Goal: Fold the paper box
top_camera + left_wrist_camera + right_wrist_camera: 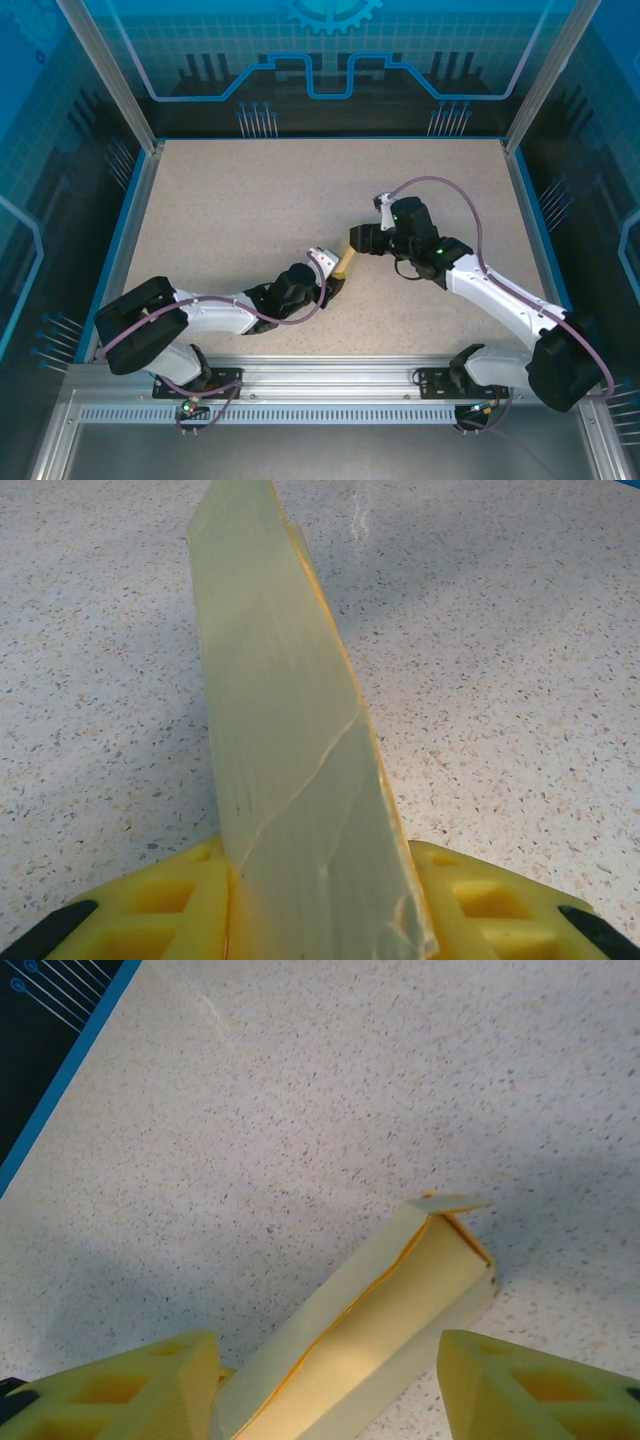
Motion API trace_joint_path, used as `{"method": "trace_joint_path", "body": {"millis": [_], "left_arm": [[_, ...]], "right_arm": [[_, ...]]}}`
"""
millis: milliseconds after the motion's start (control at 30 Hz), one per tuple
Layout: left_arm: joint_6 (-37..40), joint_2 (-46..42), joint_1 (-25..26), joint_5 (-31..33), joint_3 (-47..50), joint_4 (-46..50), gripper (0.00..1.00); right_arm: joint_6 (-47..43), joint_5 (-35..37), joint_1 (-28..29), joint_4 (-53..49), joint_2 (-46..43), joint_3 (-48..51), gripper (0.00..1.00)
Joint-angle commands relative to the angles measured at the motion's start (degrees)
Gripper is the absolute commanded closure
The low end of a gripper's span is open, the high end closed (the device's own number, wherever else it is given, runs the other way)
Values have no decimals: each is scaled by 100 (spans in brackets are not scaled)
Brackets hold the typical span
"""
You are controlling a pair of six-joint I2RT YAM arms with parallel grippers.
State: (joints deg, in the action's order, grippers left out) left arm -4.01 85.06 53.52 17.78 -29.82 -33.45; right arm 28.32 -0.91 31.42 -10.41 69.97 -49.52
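Note:
The paper box [346, 263] is a pale yellow folded strip near the middle of the table, lying between the two grippers. My left gripper [333, 277] is shut on its near end. In the left wrist view the box [285, 730] rises on edge from between the yellow fingers [170, 900], which press on both its sides. My right gripper [358, 240] stands open over the far end. In the right wrist view the box [390, 1325] lies as a part-closed tube between the spread fingers [500, 1380], with a gap at the right finger and a small flap sticking out at its far end.
The speckled beige table [250, 200] stretches to a blue border [60, 1090] and to metal frame posts [110, 75] at the back corners. The arm bases stand on the rail [320, 380] at the near edge.

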Motion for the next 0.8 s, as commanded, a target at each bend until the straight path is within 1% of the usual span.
{"method": "trace_joint_path", "body": {"millis": [0, 67, 233, 367, 500, 533, 633, 700, 767], "left_arm": [[160, -118, -97, -236, -8, -131, 67], [228, -201, -209, -497, 2, -126, 67], [464, -464, -770, -1644, -204, 171, 68], [938, -696, -1257, -2500, -462, 631, 69], [1597, -883, -1703, -3438, -761, 1396, 69], [1697, -896, -1780, -3581, -788, 1505, 69], [1947, -938, -1971, -3896, -806, 1672, 69], [2124, -964, -2072, -4065, -774, 1745, 70], [2217, -973, -2166, -4207, -725, 1793, 70]], "right_arm": [[-355, -58, -232, -210, -233, -207, 39], [-538, -108, -359, -236, -281, -231, 38], [-1209, -292, -698, -355, -90, -513, 38], [-1876, -555, -974, -182, 178, -752, 38], [-2629, -1066, -1295, 166, 331, -787, 39], [-2751, -1189, -1369, 216, 351, -787, 39], [-3144, -1697, -1563, 338, 405, -764, 40], [-3599, -2237, -1666, 520, 436, -632, 42], [-4091, -2567, -1687, 513, 459, -564, 42]]}}
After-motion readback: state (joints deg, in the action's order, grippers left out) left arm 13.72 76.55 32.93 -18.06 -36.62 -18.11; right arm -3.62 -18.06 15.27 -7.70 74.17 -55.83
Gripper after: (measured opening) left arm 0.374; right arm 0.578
